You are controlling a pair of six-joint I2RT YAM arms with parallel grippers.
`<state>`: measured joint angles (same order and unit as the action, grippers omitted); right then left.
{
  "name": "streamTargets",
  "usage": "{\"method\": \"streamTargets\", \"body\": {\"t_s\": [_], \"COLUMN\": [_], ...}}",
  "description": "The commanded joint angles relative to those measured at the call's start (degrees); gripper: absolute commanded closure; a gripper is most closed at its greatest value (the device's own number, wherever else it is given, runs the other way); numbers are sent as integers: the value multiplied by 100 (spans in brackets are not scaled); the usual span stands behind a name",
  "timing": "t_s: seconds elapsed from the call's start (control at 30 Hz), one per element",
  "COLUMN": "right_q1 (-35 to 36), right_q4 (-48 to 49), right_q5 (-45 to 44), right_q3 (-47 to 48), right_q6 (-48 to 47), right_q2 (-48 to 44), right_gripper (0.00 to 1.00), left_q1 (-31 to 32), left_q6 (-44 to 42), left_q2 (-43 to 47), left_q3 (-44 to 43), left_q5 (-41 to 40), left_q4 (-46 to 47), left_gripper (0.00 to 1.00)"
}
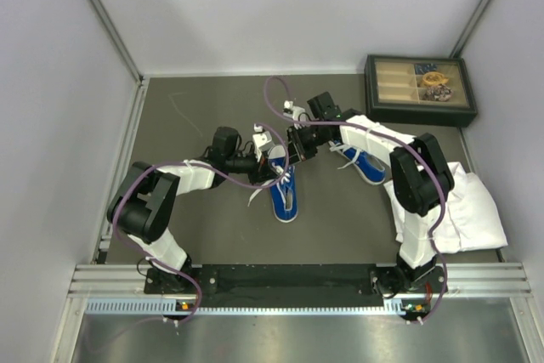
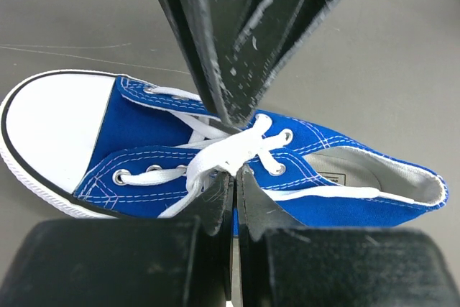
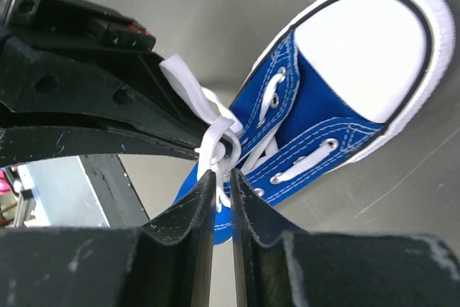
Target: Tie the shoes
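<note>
While my left claw (image 2: 231,176) and right claw (image 3: 221,176) are both clenched on the long white lace (image 2: 237,147) above the blue canvas sneaker (image 1: 285,197) in the middle of the grey worktop (image 1: 212,235), an uneven pull could slip the flat lace free or drag the light shoe. The second blue sneaker (image 1: 367,167) lies to the right, beside the white cloth (image 1: 467,210). Far right, the dark partitioned box (image 1: 419,91) holds a yellowish coil (image 1: 435,80) and small bits in its right compartments; the rest look bare.

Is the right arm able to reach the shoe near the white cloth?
Probably yes: that shoe lies close beside the right arm, unobstructed, but the right gripper now pinches a lace.
</note>
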<state>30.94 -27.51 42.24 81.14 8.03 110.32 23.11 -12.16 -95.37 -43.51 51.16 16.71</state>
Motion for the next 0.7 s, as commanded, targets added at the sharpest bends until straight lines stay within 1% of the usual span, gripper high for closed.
{"method": "streamTargets", "body": {"t_s": [0.0, 0.1, 0.23, 0.4, 0.67], "right_q1": [79, 114, 123, 123, 123], "right_q4": [-71, -97, -97, -71, 17], "right_q5": [82, 205, 311, 364, 487], "right_q3": [270, 288, 306, 376, 402], "right_q6": [-232, -232, -197, -118, 23], "right_q2": [121, 121, 165, 218, 235], "right_gripper": [86, 85, 81, 78, 75], "left_q1": [-17, -17, 0, 26, 62], "left_q6": [-128, -137, -146, -155, -392], "left_q2": [54, 36, -16, -52, -139], "left_q3": [-237, -264, -299, -343, -431], "left_q5": [44, 70, 79, 105, 184], "left_q4": [254, 236, 236, 219, -80], "left_gripper": [100, 100, 100, 100, 100]}}
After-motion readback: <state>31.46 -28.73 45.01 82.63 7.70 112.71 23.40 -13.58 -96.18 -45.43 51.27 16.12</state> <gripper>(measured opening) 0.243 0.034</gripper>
